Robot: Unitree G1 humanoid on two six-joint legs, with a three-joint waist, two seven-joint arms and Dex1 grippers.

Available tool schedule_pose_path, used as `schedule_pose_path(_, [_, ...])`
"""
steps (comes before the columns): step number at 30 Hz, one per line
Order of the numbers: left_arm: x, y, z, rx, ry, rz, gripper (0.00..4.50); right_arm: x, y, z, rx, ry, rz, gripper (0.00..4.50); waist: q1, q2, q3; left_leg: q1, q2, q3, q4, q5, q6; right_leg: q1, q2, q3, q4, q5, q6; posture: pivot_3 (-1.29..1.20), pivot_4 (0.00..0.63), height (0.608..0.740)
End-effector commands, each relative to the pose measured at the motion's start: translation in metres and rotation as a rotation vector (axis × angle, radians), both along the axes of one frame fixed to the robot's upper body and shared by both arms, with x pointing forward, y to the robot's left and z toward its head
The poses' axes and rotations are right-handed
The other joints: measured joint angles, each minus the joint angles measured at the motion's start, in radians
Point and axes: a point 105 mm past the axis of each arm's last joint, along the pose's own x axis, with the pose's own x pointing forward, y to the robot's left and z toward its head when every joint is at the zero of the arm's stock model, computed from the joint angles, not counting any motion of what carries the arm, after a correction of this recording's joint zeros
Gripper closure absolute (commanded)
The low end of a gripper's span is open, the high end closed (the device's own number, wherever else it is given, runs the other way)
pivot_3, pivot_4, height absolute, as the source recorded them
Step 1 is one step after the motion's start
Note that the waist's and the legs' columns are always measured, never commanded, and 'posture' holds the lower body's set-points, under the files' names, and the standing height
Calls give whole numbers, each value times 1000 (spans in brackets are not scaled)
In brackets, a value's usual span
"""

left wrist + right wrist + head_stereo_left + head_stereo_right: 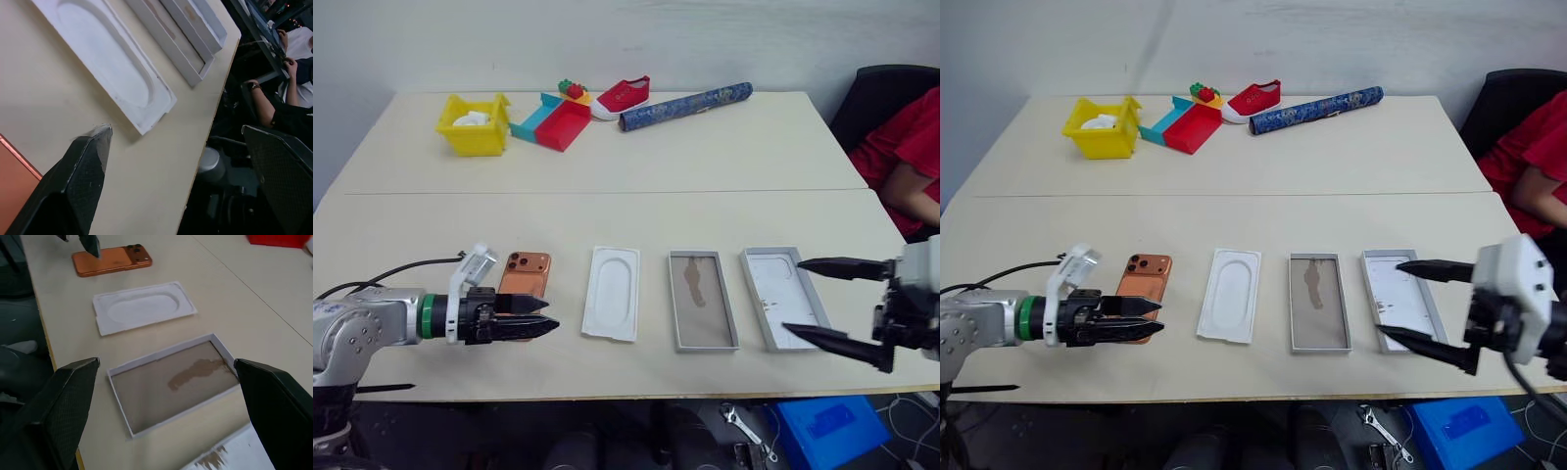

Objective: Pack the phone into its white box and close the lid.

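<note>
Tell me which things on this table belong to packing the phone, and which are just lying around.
For the job: the phone, the moulded insert, the white box with the grey-brown floor, the lid.

Lying about: the yellow bin, red and teal tray, red shoe, blue patterned roll, toy bricks.

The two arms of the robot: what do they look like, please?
The left gripper has black pointed fingers on a black hand, a green ring, a silver-grey forearm, a white block on top and a black cable. The right gripper has long black pointed fingers and a white boxy wrist housing.
</note>
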Motion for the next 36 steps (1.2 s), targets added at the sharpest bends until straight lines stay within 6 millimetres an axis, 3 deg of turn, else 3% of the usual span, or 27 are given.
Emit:
schedule_pose_path(1, [1,-12,-9,15,116,-8,26,-6,15,1,-8,-21,60,0,3,-1,0,0,-1,0,0,1,0,0,0,0,0,0,0,0,150,740])
schedule_pose_path(8, [13,-30,-29,84,198,4,26,-11,31,-7,-22,-30,107,0,5,-5,-1,-2,-1,-1,1,2,-3,0,0,-1,1,0,1,0,150,740])
schedule_pose_path(16, [29,-46,-49,88,240,57,26,-12,34,-9,-4,-40,76,0,25,-5,-2,-2,-1,-2,5,2,-4,0,0,-2,0,0,1,0,150,740])
schedule_pose_path(19, [32,-52,-60,84,289,87,642,-11,33,-8,-4,-44,63,0,33,-4,-2,-2,-1,-6,12,2,-3,4,-1,-4,1,1,1,0,150,740])
schedule_pose_path(22, [30,-57,-67,83,324,85,1604,-10,31,-7,-6,-47,53,0,36,-4,-3,3,-2,-8,13,-1,3,13,-3,-6,-1,1,2,0,150,740])
schedule_pose_path(29, [33,-63,-73,67,330,99,1604,-11,29,-9,-12,-45,37,0,54,-1,-5,3,-3,-13,13,-1,3,16,-5,-11,-4,1,1,0,150,740])
schedule_pose_path(32, [34,-65,-74,51,334,106,2136,-11,29,-11,-14,-41,35,0,56,0,-5,2,-3,-15,13,0,0,16,-5,-13,-5,0,1,0,150,740])
schedule_pose_path(36, [36,-68,-70,14,338,111,3399,-11,29,-13,-15,-39,36,0,54,0,-5,1,-2,-15,13,0,0,15,-5,-13,-5,0,1,0,150,740])
